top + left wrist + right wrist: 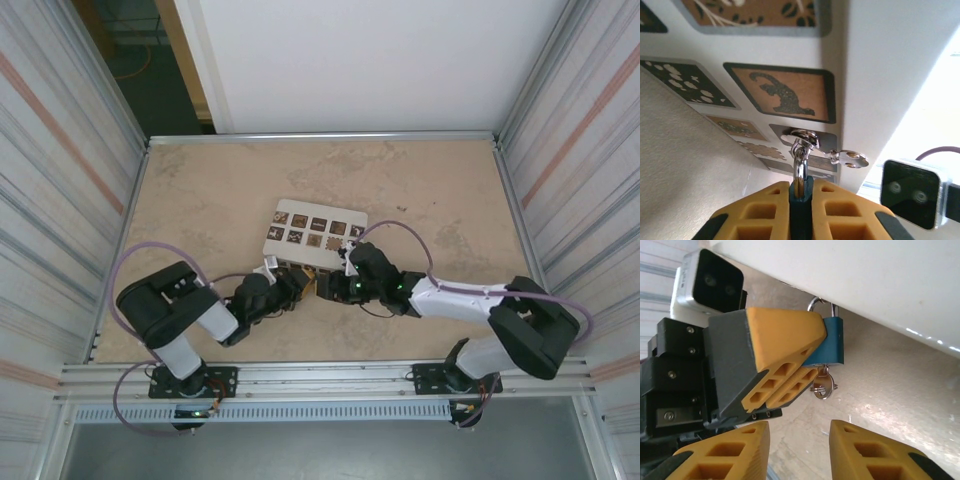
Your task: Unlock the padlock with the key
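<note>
1. Spanning the enclosure: beige speckled bench (200, 200) between ribbed metal walls (60, 150).
2. White box with brown square tiles (313, 232), mid-bench.
3. Left hand (801, 192) clamps small teal padlock (832, 342) hanging at the box's edge; slim silver key (824, 385) beneath it.
4. Right hand (797, 426) agape, empty, just below the key.

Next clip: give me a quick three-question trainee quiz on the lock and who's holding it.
1. True or false: the left gripper is shut on the padlock.
2. Where is the key? A) in the padlock's keyhole B) lying loose C) between the left gripper's pads
3. Fill in: the shackle hangs from a hasp on the white ____.
Key: 1 true; 2 A; 3 box.
</note>
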